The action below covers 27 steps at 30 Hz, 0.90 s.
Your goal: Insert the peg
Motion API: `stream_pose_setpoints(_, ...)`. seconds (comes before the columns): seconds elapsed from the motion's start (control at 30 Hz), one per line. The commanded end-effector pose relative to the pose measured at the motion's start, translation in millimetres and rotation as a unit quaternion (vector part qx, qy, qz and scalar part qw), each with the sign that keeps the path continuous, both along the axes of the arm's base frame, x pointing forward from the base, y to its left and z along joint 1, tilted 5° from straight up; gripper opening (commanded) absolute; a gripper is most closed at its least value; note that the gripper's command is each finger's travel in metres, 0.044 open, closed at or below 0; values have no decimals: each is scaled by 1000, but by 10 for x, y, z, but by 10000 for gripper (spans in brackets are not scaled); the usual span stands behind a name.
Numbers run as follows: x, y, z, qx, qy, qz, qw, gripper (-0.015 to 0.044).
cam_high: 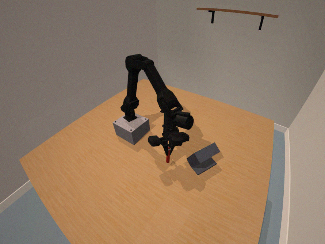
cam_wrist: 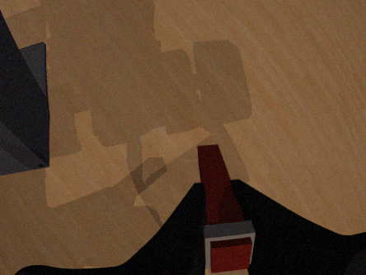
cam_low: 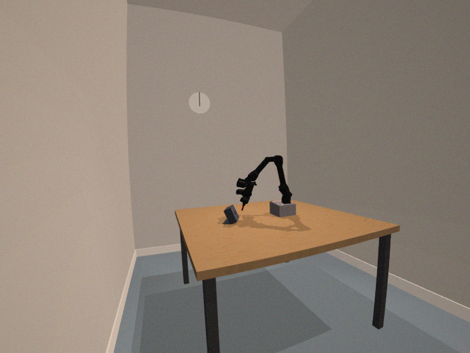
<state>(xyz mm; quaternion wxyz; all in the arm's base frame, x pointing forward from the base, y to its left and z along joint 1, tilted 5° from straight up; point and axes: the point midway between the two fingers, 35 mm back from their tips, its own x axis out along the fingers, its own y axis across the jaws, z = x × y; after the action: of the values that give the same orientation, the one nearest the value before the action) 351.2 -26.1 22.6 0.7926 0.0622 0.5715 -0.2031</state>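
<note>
My gripper (cam_high: 168, 151) (cam_low: 244, 204) (cam_wrist: 216, 190) is shut on the red peg (cam_high: 167, 159) (cam_low: 242, 208) (cam_wrist: 213, 165). The peg is flat-sided, with a grey band near its upper end in the wrist view. It is held above the table, its lower end slanting slightly toward the panel in the exterior view. The dark blue-grey sloped panel (cam_high: 207, 152) (cam_low: 228, 215) (cam_wrist: 21, 99) stands apart from the peg, to its right in the top view and at the left edge of the wrist view. Its hole (cam_low: 235, 212) is a small dark spot in the exterior view; its shape cannot be told.
The arm's grey base block (cam_high: 141, 133) (cam_low: 279, 210) stands on the wooden table (cam_high: 110, 189) (cam_low: 322, 231), on the other side of the peg from the panel. The arm's shadow falls on the table below the gripper. A handrail (cam_high: 236, 11) is on the wall.
</note>
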Motion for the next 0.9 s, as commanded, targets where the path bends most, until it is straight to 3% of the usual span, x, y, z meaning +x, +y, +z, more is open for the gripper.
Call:
stream_pose_setpoints(0.0,11,38,8,-7,-11,0,1000,0)
stream_pose_setpoints(0.87,67,351,-4,-42,-70,20,996,0)
